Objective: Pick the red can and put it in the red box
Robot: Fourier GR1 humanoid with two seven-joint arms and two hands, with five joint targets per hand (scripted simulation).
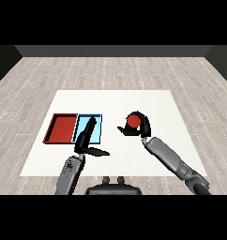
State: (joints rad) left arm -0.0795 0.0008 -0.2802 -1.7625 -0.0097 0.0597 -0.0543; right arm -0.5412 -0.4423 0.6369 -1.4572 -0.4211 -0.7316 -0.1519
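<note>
I see all this from one view only, up at my head, looking down and forward across the white table point(115, 101). The whole tabletop fits in it, with grey plank floor point(110, 70) beyond. My two forearms enter from the lower corners, so the view sits well back

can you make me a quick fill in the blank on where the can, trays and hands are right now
1. The right hand is curled round the ____ can.
2. The red tray lies to the ____ of the light blue tray.
3. The left hand, its fingers straight, reaches over the ____ tray.

Missing words: red; left; light blue
</note>
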